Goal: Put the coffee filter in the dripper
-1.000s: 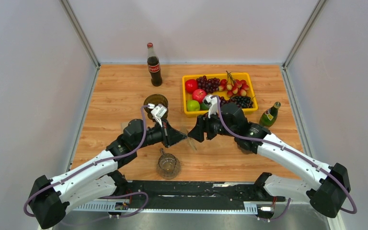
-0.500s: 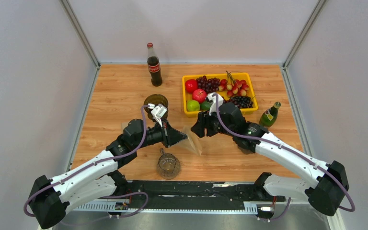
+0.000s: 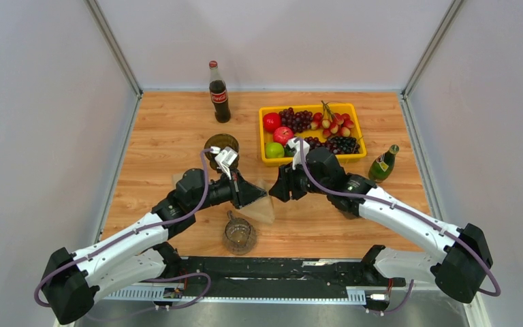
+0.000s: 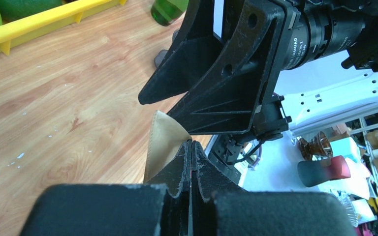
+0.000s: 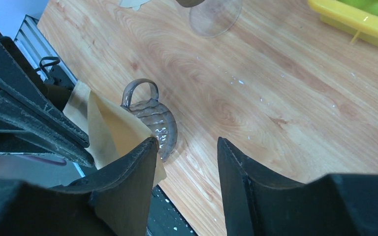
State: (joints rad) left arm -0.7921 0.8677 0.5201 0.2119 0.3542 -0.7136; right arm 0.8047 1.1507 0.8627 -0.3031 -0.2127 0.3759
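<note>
A tan paper coffee filter point(image 3: 264, 210) hangs over the table's middle, pinched at one corner by my left gripper point(image 3: 263, 196), which is shut on it point(image 4: 192, 143). In the left wrist view the filter point(image 4: 162, 137) sticks out beyond the shut tips. My right gripper point(image 3: 274, 191) faces it, open point(image 5: 187, 142). Its left finger point(image 5: 128, 182) lies against the filter's free edge point(image 5: 110, 132), and nothing sits between its two fingers. A jug point(image 3: 238, 235), ribbed clear glass with a handle, rests on the wood just below the filter point(image 5: 155, 120).
A brown-tinted glass cup point(image 3: 221, 144) stands behind the left gripper. A cola bottle point(image 3: 218, 92) is at the back. A yellow tray point(image 3: 311, 107) of fruit sits back right, with a green bottle point(image 3: 383, 163) beside it. A pale paper piece point(image 3: 177, 178) lies left.
The right gripper has come down a little beside the filter and its jaws have narrowed. The filter has swung slightly left. The left gripper stays shut on it.
</note>
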